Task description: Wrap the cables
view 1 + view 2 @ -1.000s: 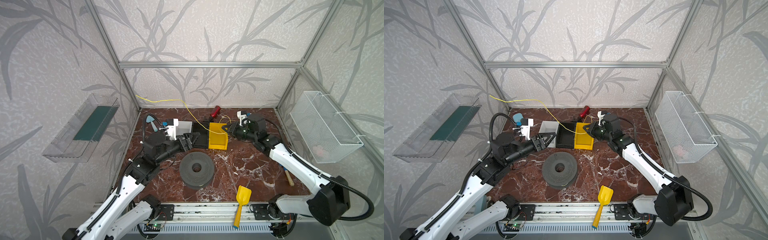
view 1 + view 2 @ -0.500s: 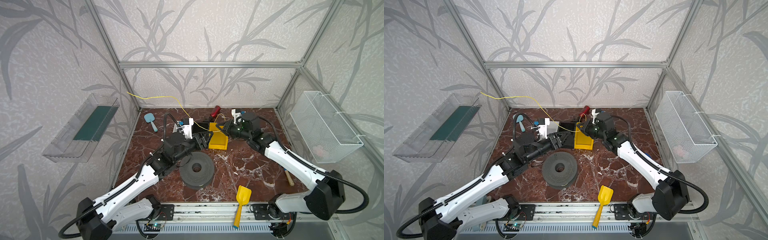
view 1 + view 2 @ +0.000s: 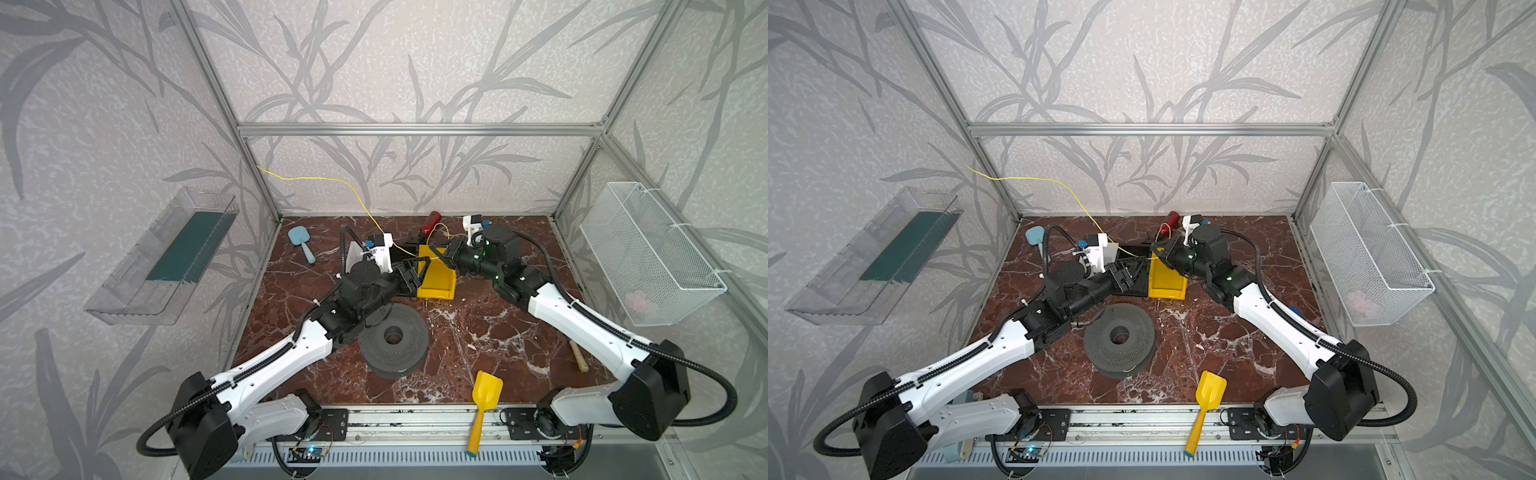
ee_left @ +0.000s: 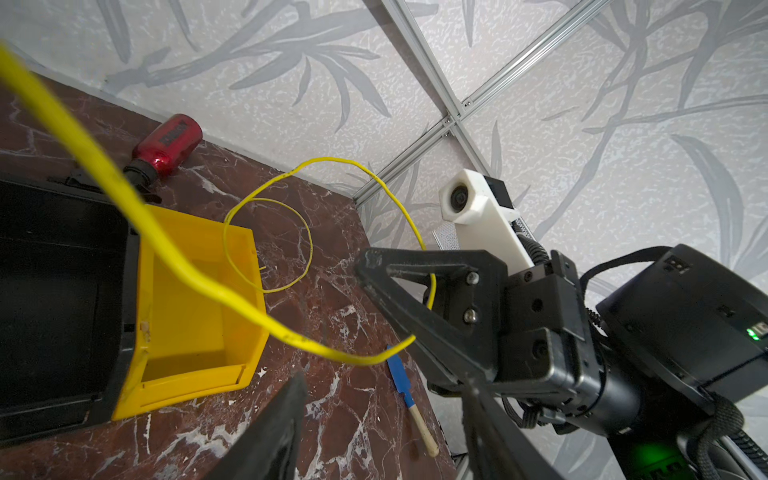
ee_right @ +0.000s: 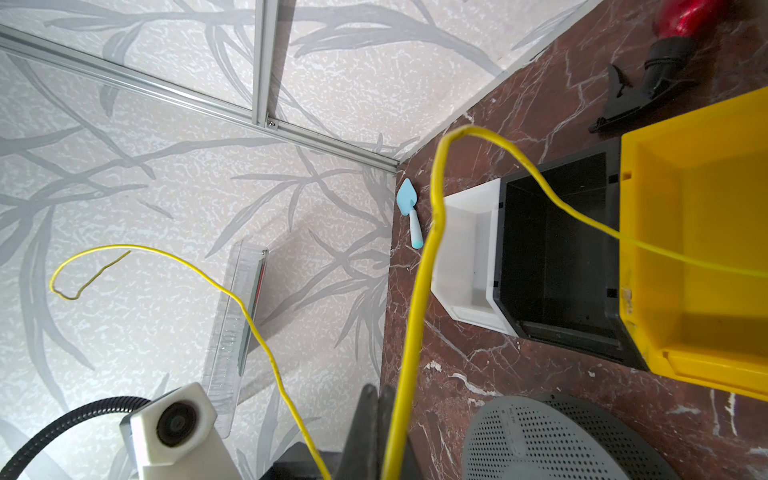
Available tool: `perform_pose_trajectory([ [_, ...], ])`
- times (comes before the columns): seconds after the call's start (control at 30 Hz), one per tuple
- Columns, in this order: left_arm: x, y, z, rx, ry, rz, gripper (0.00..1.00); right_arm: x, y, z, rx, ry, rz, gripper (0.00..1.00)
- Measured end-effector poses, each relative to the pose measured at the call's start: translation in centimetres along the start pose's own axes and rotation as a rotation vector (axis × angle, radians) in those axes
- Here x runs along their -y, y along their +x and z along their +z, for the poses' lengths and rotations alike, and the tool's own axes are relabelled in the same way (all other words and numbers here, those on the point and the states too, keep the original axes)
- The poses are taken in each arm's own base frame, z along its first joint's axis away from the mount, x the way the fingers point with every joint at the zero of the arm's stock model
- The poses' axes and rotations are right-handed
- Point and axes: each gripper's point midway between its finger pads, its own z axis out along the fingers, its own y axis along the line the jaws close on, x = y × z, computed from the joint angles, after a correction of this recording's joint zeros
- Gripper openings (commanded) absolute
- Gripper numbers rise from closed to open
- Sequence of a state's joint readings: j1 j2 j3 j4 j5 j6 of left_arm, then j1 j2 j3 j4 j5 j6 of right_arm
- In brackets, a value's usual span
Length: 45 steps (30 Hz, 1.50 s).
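A: The cable (image 3: pixel 353 192), where is it?
B: In the air. It arcs from near the back left post down over the yellow bin (image 3: pixel 434 293), with a small loop beside the red bottle (image 3: pixel 431 222).
A: And the right claw (image 3: pixel 438 249)?
B: Clenched on the cable above the bin.
A: The left claw (image 3: pixel 415 268)?
B: Fingers apart, near the cable, holding nothing.

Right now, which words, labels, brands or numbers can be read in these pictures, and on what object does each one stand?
No text reads clearly.
Small red metallic bottle: dark label with lettering, too blurred to read.
Grey perforated round spool: tiny raised marks, too small to read.
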State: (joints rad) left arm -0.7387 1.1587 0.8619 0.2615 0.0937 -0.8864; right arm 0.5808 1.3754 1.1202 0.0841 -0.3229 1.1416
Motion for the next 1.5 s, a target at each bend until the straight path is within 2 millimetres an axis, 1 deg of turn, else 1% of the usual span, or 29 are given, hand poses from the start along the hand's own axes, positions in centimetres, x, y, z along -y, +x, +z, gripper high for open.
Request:
perform_pose_trajectory([
  [0.1, -0.5, -0.1, 0.6, 0.016, -0.014, -0.005, 0.49, -0.2, 0.5, 0.2, -0.010, -0.015, 0.015, 0.00],
  [0.27, -1.3, -0.6, 0.7, 0.050, -0.052, -0.005, 0.44, -0.5, 1.3, 0.3, -0.028, -0.026, 0.021, 0.00],
  [0.33, -1.4, -0.8, 0.7, 0.064, -0.063, -0.003, 0.43, -0.2, 1.6, 0.4, -0.032, -0.025, 0.027, 0.00],
  [0.43, -1.7, -1.1, 0.7, 0.077, -0.074, 0.000, 0.39, 0.8, 2.2, 0.2, -0.039, -0.008, 0.041, 0.00],
  [0.6, -2.1, -1.2, 0.9, 0.082, -0.088, 0.003, 0.28, 1.4, 2.5, 0.1, -0.039, -0.010, 0.072, 0.00],
  [0.67, -2.3, -1.1, 1.1, 0.080, -0.091, 0.002, 0.21, 1.5, 2.6, 0.1, -0.039, -0.013, 0.080, 0.00],
  [0.73, -2.5, -0.9, 1.4, 0.079, -0.093, 0.000, 0.18, 1.3, 2.5, 0.2, -0.038, -0.022, 0.085, 0.00],
  [0.8, -2.5, -1.0, 1.6, 0.084, -0.088, -0.004, 0.12, 1.1, 2.6, 0.2, -0.038, -0.026, 0.086, 0.00],
  [0.83, -2.3, -1.2, 1.6, 0.090, -0.081, -0.007, 0.08, 1.1, 2.6, 0.2, -0.038, -0.026, 0.087, 0.00],
  [0.87, -2.2, -1.3, 1.6, 0.096, -0.074, -0.009, 0.06, 1.1, 2.6, 0.2, -0.039, -0.026, 0.087, 0.00],
  [0.93, -1.8, -1.8, 1.5, 0.112, -0.058, -0.017, 0.00, 1.1, 2.6, 0.2, -0.038, -0.026, 0.088, 0.00],
  [1.17, -1.6, -2.3, 0.8, 0.138, -0.034, -0.031, 0.00, 0.4, 2.8, 0.4, -0.041, -0.054, 0.081, 0.00],
  [1.2, -1.6, -2.3, 0.7, 0.141, -0.030, -0.034, 0.00, 0.3, 2.9, 0.4, -0.043, -0.057, 0.079, 0.02],
  [1.23, -1.6, -2.4, 0.6, 0.142, -0.029, -0.036, 0.00, 0.2, 2.9, 0.4, -0.045, -0.060, 0.076, 0.18],
  [1.27, -1.7, -2.4, 0.5, 0.143, -0.028, -0.037, 0.00, 0.1, 3.0, 0.4, -0.049, -0.062, 0.072, 0.30],
  [1.3, -1.9, -2.7, 0.4, 0.148, -0.033, -0.038, 0.00, 0.0, 3.0, 0.4, -0.053, -0.064, 0.066, 0.46],
  [1.33, -2.1, -3.0, 0.3, 0.155, -0.040, -0.039, 0.00, -0.2, 3.1, 0.4, -0.057, -0.067, 0.054, 0.56],
  [1.4, -2.7, -3.7, 0.0, 0.168, -0.055, -0.042, 0.00, -0.8, 2.9, 0.1, -0.056, -0.071, 0.011, 0.70],
  [1.43, -2.9, -4.0, -0.2, 0.174, -0.060, -0.048, 0.00, -1.1, 2.8, -0.2, -0.054, -0.070, -0.013, 0.74],
  [1.5, -3.1, -4.8, -0.5, 0.181, -0.056, -0.061, 0.00, -1.4, 2.8, -1.4, -0.045, -0.053, -0.078, 0.77],
])
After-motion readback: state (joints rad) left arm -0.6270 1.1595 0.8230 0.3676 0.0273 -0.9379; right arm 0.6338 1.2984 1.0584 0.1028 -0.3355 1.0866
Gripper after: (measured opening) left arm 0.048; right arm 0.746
